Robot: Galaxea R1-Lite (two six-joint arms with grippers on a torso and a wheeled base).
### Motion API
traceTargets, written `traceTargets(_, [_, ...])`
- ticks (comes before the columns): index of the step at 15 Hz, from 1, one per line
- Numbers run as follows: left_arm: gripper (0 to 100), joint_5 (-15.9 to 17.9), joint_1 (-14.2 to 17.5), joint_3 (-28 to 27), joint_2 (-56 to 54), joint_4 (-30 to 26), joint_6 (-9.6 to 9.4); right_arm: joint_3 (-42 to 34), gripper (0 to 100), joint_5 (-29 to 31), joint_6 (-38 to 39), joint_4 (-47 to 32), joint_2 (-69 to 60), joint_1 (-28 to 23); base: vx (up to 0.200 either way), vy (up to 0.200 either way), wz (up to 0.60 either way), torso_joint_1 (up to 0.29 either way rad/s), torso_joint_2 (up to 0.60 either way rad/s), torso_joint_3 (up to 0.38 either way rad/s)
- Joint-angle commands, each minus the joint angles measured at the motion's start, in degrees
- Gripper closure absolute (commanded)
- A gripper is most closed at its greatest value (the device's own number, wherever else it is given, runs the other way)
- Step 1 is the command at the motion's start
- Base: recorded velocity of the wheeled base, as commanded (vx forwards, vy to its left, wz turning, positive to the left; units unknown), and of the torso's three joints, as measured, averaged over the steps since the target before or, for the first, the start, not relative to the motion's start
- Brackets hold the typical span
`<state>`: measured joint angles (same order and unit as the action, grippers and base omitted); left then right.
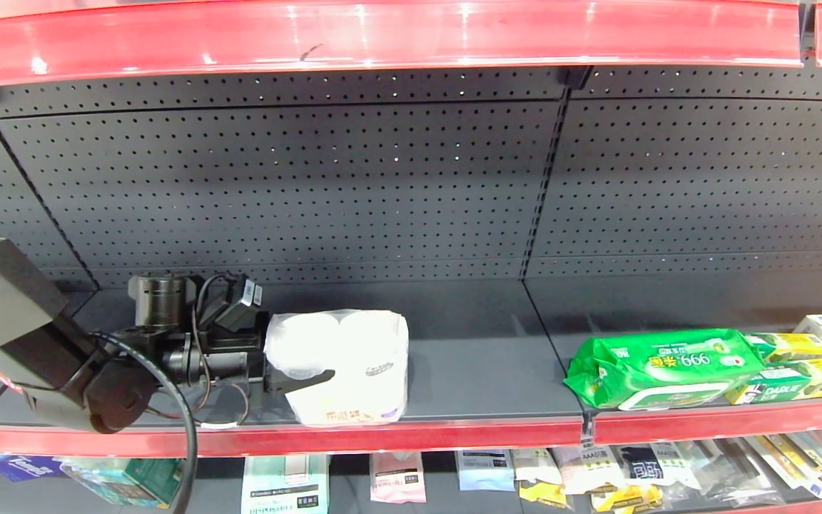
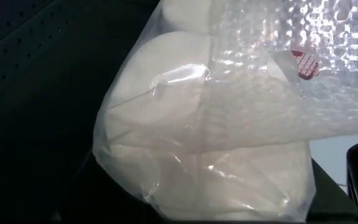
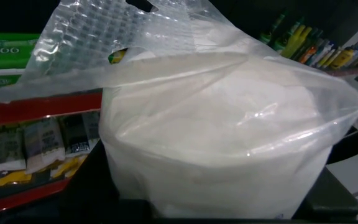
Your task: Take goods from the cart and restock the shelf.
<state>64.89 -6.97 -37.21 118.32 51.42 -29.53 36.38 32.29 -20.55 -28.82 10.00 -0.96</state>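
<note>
A plastic-wrapped pack of white toilet paper rolls (image 1: 343, 364) stands on the dark shelf board (image 1: 468, 385), near its red front edge. My left gripper (image 1: 290, 371) comes in from the left and is shut on the pack, one dark finger lying across its front. Up close in the left wrist view, the pack (image 2: 210, 162) shows its crinkled clear wrap. A second wrapped toilet paper pack (image 3: 229, 137) sits right in front of the right wrist camera, held in my right gripper, with the gripper itself hidden under it.
A green wipes pack (image 1: 661, 364) and several yellow-green boxes (image 1: 803, 357) lie at the shelf's right end. Bare board lies between them and the toilet paper. Packets (image 1: 596, 471) lie on the shelf below. A red-edged shelf (image 1: 382, 32) runs overhead.
</note>
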Motion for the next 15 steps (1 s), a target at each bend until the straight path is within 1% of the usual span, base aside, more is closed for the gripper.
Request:
traceTargets(1, [100, -0.12, 0.03, -0.59, 0.15, 0.17, -0.53, -0.08, 100, -0.04, -0.01, -0.01, 0.11, 0.0, 0.0, 0.0, 0.0, 0.0, 0.0, 0.0])
traceTargets(6, [100, -0.12, 0.03, -0.5, 0.07, 0.17, -0.71, 0.1, 100, 0.05, -0.01, -0.01, 0.02, -0.09, 0.0, 0.0, 0.0, 0.0, 0.0, 0.0])
traceTargets(7, [0, -0.12, -0.06, -0.59, -0.02, 0.17, -0.71, 0.1, 100, 0.05, -0.01, -0.01, 0.02, -0.09, 0.0, 0.0, 0.0, 0.0, 0.0, 0.0])
traceTargets(9, [0, -0.12, 0.03, -0.41, -0.11, 0.17, -0.71, 0.19, 100, 0.05, -0.01, -0.01, -0.15, -0.09, 0.0, 0.0, 0.0, 0.0, 0.0, 0.0])
traceTargets(10, [0, -0.03, -0.06, -0.24, -0.46, 0.08, -0.09, 0.19, 100, 0.05, -0.01, -0.01, -0.24, -0.09, 0.0, 0.0, 0.0, 0.0, 0.0, 0.0])
traceTargets(13, [0, -0.03, 0.03, -0.06, -1.69, 0.08, 0.08, 0.19, 100, 0.05, -0.01, -0.01, -0.24, -0.09, 0.0, 0.0, 0.0, 0.0, 0.0, 0.0])
traceTargets(14, [0, -0.03, 0.03, 0.2, -3.1, -0.09, 0.61, 0.19, 100, 0.05, -0.01, -0.01, -0.33, -0.09, 0.0, 0.0, 0.0, 0.0, 0.0, 0.0])
traceTargets(15, [0, 0.06, -0.06, 0.47, -4.24, 0.0, 1.93, 0.19, 100, 0.05, -0.01, -0.01, -0.33, -0.09, 0.0, 0.0, 0.0, 0.0, 0.0, 0.0])
